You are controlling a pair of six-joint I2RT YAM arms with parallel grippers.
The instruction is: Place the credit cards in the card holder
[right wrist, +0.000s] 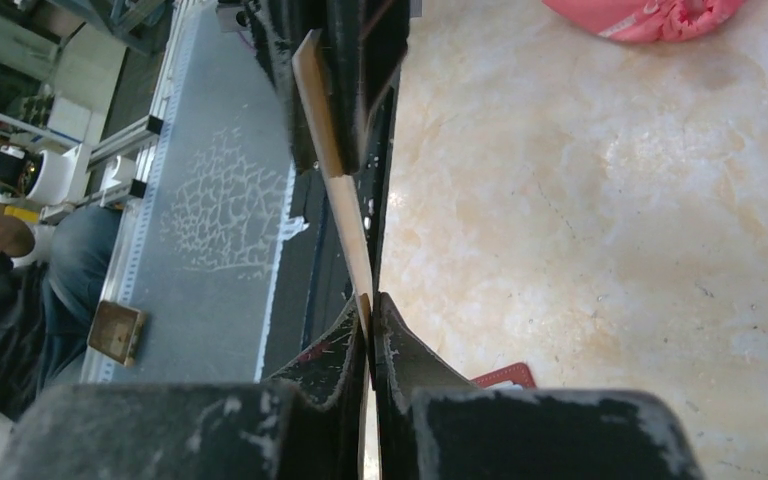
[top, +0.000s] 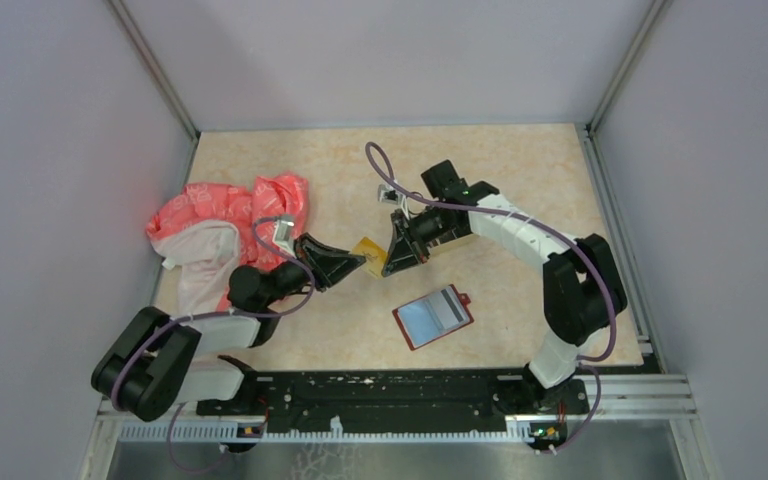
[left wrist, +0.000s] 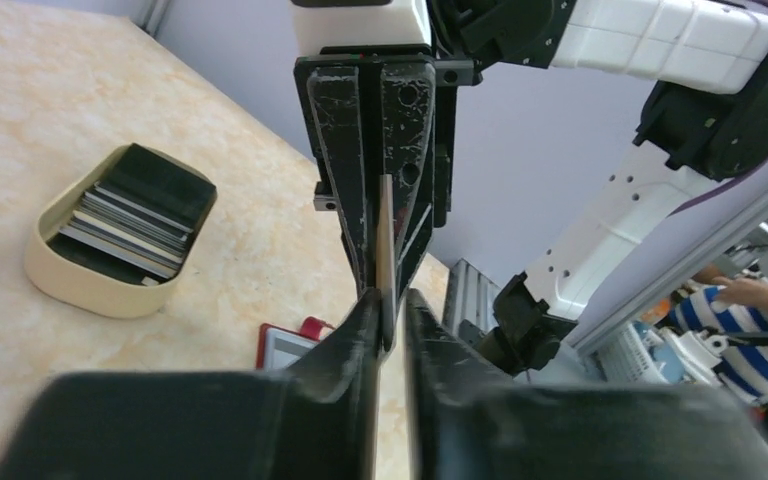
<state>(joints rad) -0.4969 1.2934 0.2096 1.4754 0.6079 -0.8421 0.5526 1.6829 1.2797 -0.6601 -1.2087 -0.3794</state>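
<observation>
Item: one gold-tan rectangular plastic credit card [top: 367, 247], thin and flat. It shows only as a pale sliver where seen edge-on. Location: in the air above the pale marbled worktop [top: 520, 180], beyond the card holder and slightly to its left, bridged between both arms. Left gripper [left wrist: 388, 305]: jaws drawn in to a narrow slit, pinching one short end of the card. Right gripper [right wrist: 371, 305]: jaws fully closed on the opposite end. Handling, as judged: very light, stiff across its face but likely to flex if bent, and smooth enough to slip or pivot in a shallow pinch. It is best held flat-face to flat-face, well in from one short edge, leaving the other end free to enter a slot. Destination: small red leather-like folding card holder [top: 403, 331], lying open on the worktop with a pale blue-grey panel showing and its snap tab to the right. Further stock: dark striped cards stacked in an oval tan tray [left wrist: 45, 275], beyond the card holder in the left wrist view. Also present: crumpled pink patterned cloth [top: 230, 225], well to the left of the card holder.
</observation>
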